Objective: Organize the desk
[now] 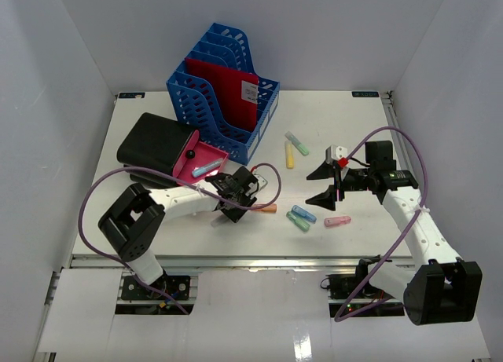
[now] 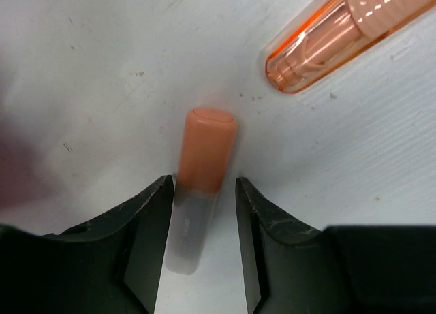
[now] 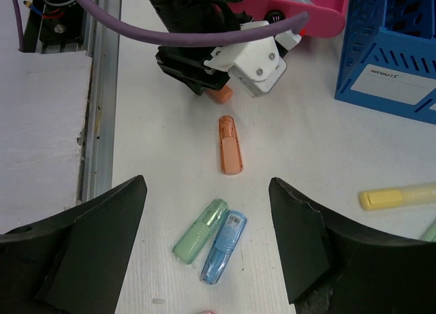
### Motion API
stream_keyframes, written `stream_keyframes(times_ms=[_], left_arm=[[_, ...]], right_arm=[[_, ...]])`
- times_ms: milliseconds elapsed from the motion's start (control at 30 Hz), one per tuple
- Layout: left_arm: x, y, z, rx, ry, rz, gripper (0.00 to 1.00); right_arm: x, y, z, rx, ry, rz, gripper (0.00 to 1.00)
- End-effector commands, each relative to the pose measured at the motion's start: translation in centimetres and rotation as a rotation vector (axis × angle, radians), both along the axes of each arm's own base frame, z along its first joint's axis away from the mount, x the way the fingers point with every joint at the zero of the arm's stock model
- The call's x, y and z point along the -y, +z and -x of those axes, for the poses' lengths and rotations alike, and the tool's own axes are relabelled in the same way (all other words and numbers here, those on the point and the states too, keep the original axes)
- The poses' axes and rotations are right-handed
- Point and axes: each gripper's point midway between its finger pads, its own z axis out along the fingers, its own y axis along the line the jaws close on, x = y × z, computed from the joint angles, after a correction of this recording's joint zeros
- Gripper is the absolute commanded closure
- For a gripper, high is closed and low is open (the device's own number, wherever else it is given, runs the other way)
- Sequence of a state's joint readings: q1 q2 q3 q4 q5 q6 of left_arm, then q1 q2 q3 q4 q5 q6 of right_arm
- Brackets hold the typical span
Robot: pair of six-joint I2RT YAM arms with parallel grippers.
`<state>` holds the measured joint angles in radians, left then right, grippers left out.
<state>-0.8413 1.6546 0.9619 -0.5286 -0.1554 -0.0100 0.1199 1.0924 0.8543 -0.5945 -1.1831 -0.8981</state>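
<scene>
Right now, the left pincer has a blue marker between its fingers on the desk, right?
No. The marker between the fingers of the left pincer is orange, not blue. It does lie on the desk. The left wrist view shows it.

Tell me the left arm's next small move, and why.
Probably close the fingers of the left gripper on the orange highlighter. It lies flat on the desk between them, and white desk shows between it and one finger, so it looks straddled but not yet gripped.
</scene>
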Motion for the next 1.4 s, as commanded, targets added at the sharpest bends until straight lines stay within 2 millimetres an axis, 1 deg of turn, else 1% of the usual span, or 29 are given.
stream_keyframes(times_ms=[0,33,100,133,167,267,367,433,500,533,567,633,700,733,767,800,833,967,1067,1100,1200,1267,1333,1367], left_arm=[[-1.4,-1.0,2.1,-0.085,0.039,0.019,0.47],[-1.4,-1.0,2.0,-0.084,0.046,0.019,0.47],[-1.6,-0.9,1.6,-0.067,0.07,0.016,0.51],[-1.7,-0.7,1.3,-0.055,0.082,0.017,0.56],[-1.6,-0.3,0.9,-0.039,0.094,0.023,0.63],[-1.1,1.3,-0.2,0.011,0.116,0.053,0.79],[-0.3,3.8,-0.6,0.039,0.113,0.108,0.85],[0.8,6.5,-1.0,0.071,0.105,0.172,0.88],[1.5,9.6,-1.0,0.099,0.096,0.229,0.89],[2.1,11.4,-1.4,0.134,0.094,0.258,0.91],[2.1,13.1,-1.8,0.175,0.101,0.268,0.92],[1.4,16.1,-2.8,0.263,0.122,0.266,0.92],[-0.4,18.2,-4.4,0.372,0.139,0.194,0.92],[-0.8,18.8,-5.1,0.401,0.135,0.171,0.92],[-1.5,18.7,-5.8,0.411,0.153,0.148,0.92],[-2.5,18.8,-7.1,0.426,0.151,0.105,0.92],[-3.3,18.8,-8.0,0.438,0.158,0.072,0.92],[-5.4,17.9,-11.0,0.474,0.167,-0.027,0.92],[-6.3,17.3,-12.7,0.503,0.183,-0.08,0.9],[-6.7,16.9,-13.1,0.501,0.187,-0.099,0.9],[-7.6,16.7,-14.2,0.529,0.211,-0.145,0.89],[-7.6,16.5,-14.8,0.543,0.217,-0.154,0.87],[-7.8,15.7,-15.1,0.539,0.216,-0.185,0.81],[-8.1,15.3,-15.2,0.54,0.223,-0.201,0.76]], right_arm=[[0.0,0.7,0.4,0.006,0.011,-0.034,0.21],[0.1,0.8,0.4,0.006,0.01,-0.035,0.21],[0.1,0.8,0.4,0.005,0.008,-0.039,0.21],[0.2,0.8,0.4,0.004,0.007,-0.041,0.21],[0.2,0.9,0.4,0.004,0.006,-0.043,0.21],[0.3,1.0,0.4,0.003,0.002,-0.048,0.21],[0.4,1.0,0.3,0.003,-0.001,-0.05,0.21],[0.4,1.0,0.3,0.001,0.0,-0.052,0.21],[0.4,1.0,0.4,0.0,0.001,-0.055,0.21],[0.4,1.1,0.3,0.001,0.001,-0.055,0.21],[0.4,1.1,0.3,0.0,0.002,-0.056,0.21],[0.3,1.1,0.4,-0.002,0.004,-0.059,0.21],[0.3,1.2,0.4,-0.004,0.004,-0.06,0.21],[0.3,1.1,0.3,-0.006,0.003,-0.059,0.21],[0.4,1.1,0.3,-0.007,0.002,-0.058,0.21],[0.4,1.0,0.3,-0.009,-0.001,-0.056,0.21],[0.4,1.0,0.3,-0.009,-0.002,-0.055,0.21],[0.5,1.1,0.2,-0.007,-0.007,-0.057,0.2],[0.5,1.1,0.2,-0.008,-0.006,-0.059,0.2],[0.5,1.0,0.2,-0.009,-0.006,-0.059,0.2],[0.6,1.1,0.2,-0.012,-0.006,-0.061,0.2],[0.6,1.1,0.2,-0.014,-0.006,-0.061,0.2],[0.5,1.1,0.2,-0.015,-0.004,-0.063,0.2],[0.5,1.0,0.2,-0.016,-0.005,-0.062,0.2]])
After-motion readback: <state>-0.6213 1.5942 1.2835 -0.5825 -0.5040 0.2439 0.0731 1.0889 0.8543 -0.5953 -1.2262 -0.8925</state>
